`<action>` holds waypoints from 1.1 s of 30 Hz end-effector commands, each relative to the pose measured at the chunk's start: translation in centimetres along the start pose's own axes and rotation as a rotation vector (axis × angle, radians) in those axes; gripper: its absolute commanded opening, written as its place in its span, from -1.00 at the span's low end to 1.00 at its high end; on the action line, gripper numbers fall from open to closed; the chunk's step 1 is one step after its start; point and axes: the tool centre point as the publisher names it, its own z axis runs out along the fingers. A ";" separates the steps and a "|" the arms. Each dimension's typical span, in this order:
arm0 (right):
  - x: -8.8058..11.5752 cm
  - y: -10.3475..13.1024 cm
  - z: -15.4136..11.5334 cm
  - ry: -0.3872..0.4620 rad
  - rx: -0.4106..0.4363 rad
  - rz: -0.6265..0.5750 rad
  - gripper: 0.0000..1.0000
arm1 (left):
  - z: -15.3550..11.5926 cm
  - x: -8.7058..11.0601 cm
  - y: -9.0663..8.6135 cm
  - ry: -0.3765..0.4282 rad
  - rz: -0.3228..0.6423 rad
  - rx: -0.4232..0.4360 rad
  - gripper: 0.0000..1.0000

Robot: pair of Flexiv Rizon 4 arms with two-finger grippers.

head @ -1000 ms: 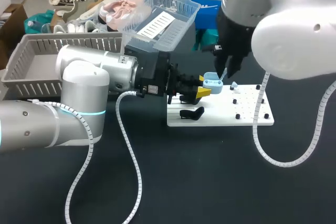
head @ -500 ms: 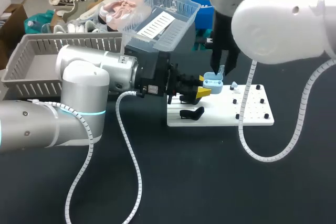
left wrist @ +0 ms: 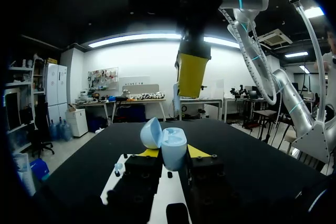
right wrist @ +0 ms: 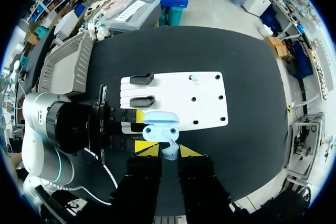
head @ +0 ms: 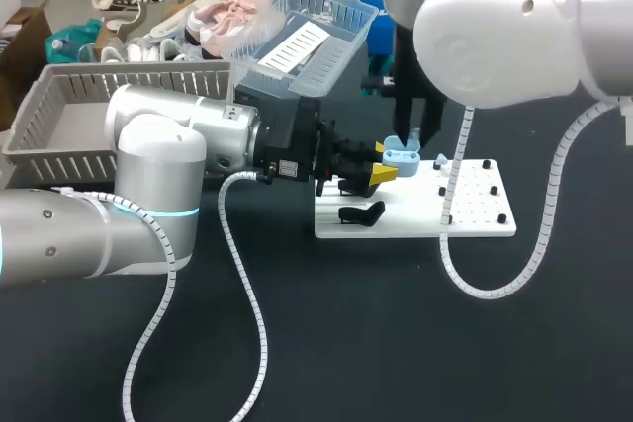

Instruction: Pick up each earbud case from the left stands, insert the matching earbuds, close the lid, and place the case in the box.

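Pale blue smooth plastic earbud case point(head: 401, 154), its rounded lid swung open, sits pinched between the yellow tips of the left claw point(left wrist: 173, 156), to the right of a grey slotted plastic basket point(head: 59, 111). Just above it the right claw point(right wrist: 168, 149) nips a small pale earbud point(right wrist: 169, 154). Beneath lies a flat white perforated board point(head: 480, 207) carrying black saddle-shaped stands point(head: 361, 212).
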 end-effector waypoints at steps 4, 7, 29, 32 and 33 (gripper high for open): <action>-0.2 0.1 0.5 0.029 0.009 -0.010 -1.00 | 0.0 0.0 0.0 0.002 0.000 -0.002 -1.00; -0.2 0.2 0.7 0.035 0.010 -0.012 -1.00 | 0.0 0.0 0.0 0.002 0.000 -0.002 -1.00; -0.5 0.1 1.5 0.049 0.031 -0.020 -1.00 | 0.0 0.0 0.0 0.002 0.000 -0.002 -1.00; -0.6 0.0 1.6 0.051 0.033 -0.018 -1.00 | 0.0 0.0 0.0 0.002 0.000 -0.002 -1.00; -0.6 0.0 1.6 0.051 0.033 -0.017 -1.00 | 0.0 0.0 0.0 0.002 0.000 -0.002 -1.00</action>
